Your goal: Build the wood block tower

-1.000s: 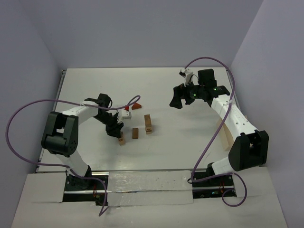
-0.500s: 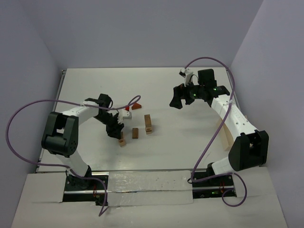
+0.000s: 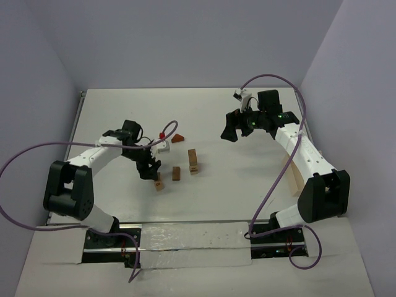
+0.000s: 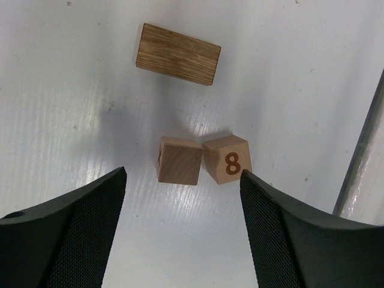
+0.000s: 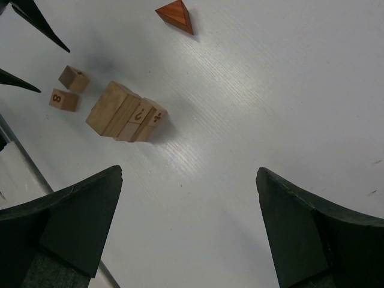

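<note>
The wood block tower (image 3: pixel 193 161) is a short stack of tan blocks mid-table; in the right wrist view the tower (image 5: pixel 123 114) shows figures on two faces. Left of it lie a darker brown brick (image 3: pixel 176 173) and two small tan cubes (image 3: pixel 159 181) side by side. In the left wrist view the brick (image 4: pixel 178 54) lies beyond a plain cube (image 4: pixel 179 160) and a cube marked 8 (image 4: pixel 227 158). My left gripper (image 4: pixel 183 171) hangs open just above and short of these cubes, holding nothing. My right gripper (image 3: pixel 232 130) is open and empty, raised to the tower's right.
A reddish-brown wedge (image 3: pixel 178 138) lies behind the tower, also seen as the wedge (image 5: pixel 176 15) in the right wrist view. A pale wooden tray (image 3: pixel 291 173) leans by the right arm. Purple cables loop over both arms.
My left gripper has opened wide and let go of a cube, which now sits beside the cube marked 8. The left arm's elbow swung outward. The right arm has not moved.
</note>
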Controlling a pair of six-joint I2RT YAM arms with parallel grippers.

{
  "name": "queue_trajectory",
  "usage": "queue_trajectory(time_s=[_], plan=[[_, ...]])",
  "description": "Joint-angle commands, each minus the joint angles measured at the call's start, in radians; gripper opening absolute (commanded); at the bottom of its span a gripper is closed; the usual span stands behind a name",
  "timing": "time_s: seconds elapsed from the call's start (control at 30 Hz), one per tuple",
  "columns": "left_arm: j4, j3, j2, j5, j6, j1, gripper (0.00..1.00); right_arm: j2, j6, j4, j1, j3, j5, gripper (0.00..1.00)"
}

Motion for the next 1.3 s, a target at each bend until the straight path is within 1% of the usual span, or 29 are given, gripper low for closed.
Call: queue_trajectory(time_s=[0.0, 0.03, 0.13, 0.23, 0.33, 0.43, 0.53, 0.7, 0.77, 0.87, 1.03, 1.27], plan=[[0.116, -0.050, -0.120, -0.027, -0.127, -0.007, 0.85, -0.027, -0.005, 0.005, 0.009, 0.013, -0.014, 1.00], [0.129, -0.066, -0.139, -0.035, -0.150, -0.008, 0.85, -0.027, -0.004, 0.006, 0.008, 0.013, -0.014, 1.00], [0.149, -0.096, -0.168, -0.055, -0.195, -0.010, 0.71, -0.029, -0.004, 0.005, 0.009, 0.015, -0.017, 1.00], [0.195, -0.167, -0.231, -0.077, -0.277, -0.024, 0.59, -0.034, -0.003, 0.005, 0.009, 0.013, -0.016, 1.00], [0.260, -0.239, -0.334, -0.151, -0.318, -0.088, 0.51, -0.036, -0.003, 0.007, 0.009, 0.012, -0.015, 1.00], [0.300, -0.277, -0.368, -0.248, -0.358, -0.155, 0.45, -0.037, -0.003, 0.007, 0.009, 0.010, -0.014, 1.00], [0.304, -0.290, -0.378, -0.294, -0.378, -0.188, 0.45, -0.035, -0.001, 0.007, 0.009, 0.013, -0.017, 1.00], [0.360, -0.331, -0.390, -0.459, -0.418, -0.312, 0.46, -0.035, -0.001, 0.004, 0.009, 0.013, -0.014, 1.00], [0.383, -0.342, -0.387, -0.530, -0.431, -0.344, 0.46, -0.035, -0.001, 0.005, 0.009, 0.012, -0.014, 1.00], [0.399, -0.353, -0.386, -0.596, -0.448, -0.391, 0.46, -0.035, -0.001, 0.005, 0.009, 0.012, -0.015, 1.00], [0.408, -0.359, -0.389, -0.630, -0.468, -0.433, 0.46, -0.034, -0.001, 0.003, 0.009, 0.012, -0.016, 1.00], [0.416, -0.362, -0.380, -0.650, -0.470, -0.452, 0.46, -0.035, 0.000, 0.002, 0.009, 0.013, -0.014, 1.00]])
